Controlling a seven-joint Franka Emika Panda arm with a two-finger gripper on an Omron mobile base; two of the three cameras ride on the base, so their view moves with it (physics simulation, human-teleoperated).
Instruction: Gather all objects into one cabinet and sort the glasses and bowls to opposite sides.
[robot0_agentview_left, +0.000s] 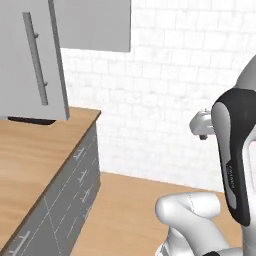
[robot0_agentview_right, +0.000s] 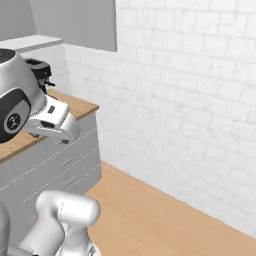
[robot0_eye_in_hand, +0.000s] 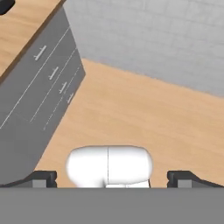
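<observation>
Left base view: I see a grey cabinet door (robot0_agentview_left: 35, 60) over the wooden counter (robot0_agentview_left: 30, 155); cups and bowls aren't anywhere I can spot, so progress is unreadable. Right base view: the arm blocks the counter's back. Hand view: gripper (robot0_eye_in_hand: 112, 177) spread wide, empty, aimed at the floor (robot0_eye_in_hand: 144, 113).

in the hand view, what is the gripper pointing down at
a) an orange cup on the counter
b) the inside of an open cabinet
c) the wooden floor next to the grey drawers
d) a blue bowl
c: between the spread fingertips of the gripper lies the wooden floor, with the grey drawers running along its left side and nothing held between the tips.
</observation>
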